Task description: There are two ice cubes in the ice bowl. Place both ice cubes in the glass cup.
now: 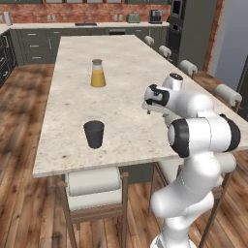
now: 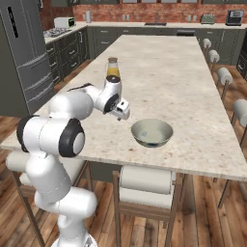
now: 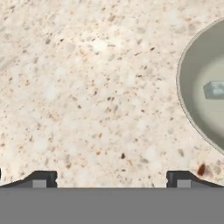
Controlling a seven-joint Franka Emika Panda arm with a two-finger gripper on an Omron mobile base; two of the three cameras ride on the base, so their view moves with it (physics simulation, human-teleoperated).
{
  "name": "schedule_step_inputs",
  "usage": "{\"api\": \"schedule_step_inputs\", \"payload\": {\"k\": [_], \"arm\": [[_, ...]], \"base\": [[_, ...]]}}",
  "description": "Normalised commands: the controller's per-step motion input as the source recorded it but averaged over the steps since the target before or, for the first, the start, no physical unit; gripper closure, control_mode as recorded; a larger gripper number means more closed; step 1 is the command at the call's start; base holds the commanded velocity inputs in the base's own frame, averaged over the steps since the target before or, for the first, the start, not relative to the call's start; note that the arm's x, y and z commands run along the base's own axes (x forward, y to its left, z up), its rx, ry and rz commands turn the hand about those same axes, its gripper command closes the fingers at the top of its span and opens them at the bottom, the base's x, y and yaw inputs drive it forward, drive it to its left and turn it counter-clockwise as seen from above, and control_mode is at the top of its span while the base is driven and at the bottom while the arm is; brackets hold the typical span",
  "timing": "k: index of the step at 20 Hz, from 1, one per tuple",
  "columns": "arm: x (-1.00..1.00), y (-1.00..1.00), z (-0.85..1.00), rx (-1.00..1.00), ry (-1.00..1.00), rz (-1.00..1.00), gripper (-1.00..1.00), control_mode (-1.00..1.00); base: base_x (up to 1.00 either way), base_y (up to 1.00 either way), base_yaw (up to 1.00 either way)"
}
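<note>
Gripper (image 3: 112,179), jaws spread wide and empty, poised above bare speckled counter (image 3: 87,87). Just beside it, the ice bowl (image 2: 152,132) near the counter's front edge holds one visible ice cube (image 3: 215,89): small, hard, probably slippery, best pinched across flat opposite faces. Farther left, the glass cup (image 1: 94,133); beyond, a carafe of orange juice (image 1: 98,73).

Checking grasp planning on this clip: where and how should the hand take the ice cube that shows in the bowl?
Probably from straight above, fingers closing across two opposite flat sides of the ice cube. It lies low in the ice bowl, whose raised rim blocks a sideways approach. The hand is open, over bare countertop beside the bowl, so it must first shift over the bowl.
</note>
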Motion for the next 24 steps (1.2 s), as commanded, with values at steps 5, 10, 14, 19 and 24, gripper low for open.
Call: {"api": "schedule_step_inputs", "payload": {"k": [5,10,14,19,24], "arm": [[0.0,-1.0,-0.06,0.07,0.0,-0.01,-1.0,-1.0],[0.0,-1.0,-0.29,0.0,0.0,0.0,-1.0,-1.0],[0.0,-0.88,-0.58,0.0,0.0,0.0,-1.0,-1.0],[0.17,-0.05,-0.26,0.0,0.03,-0.01,-1.0,-1.0],[0.34,0.08,-0.22,0.0,0.05,-0.06,-1.0,-1.0]], "base": [[0.0,0.0,0.0],[0.0,0.0,0.0],[0.0,0.0,0.0],[0.0,0.0,0.0],[0.0,0.0,0.0]]}}
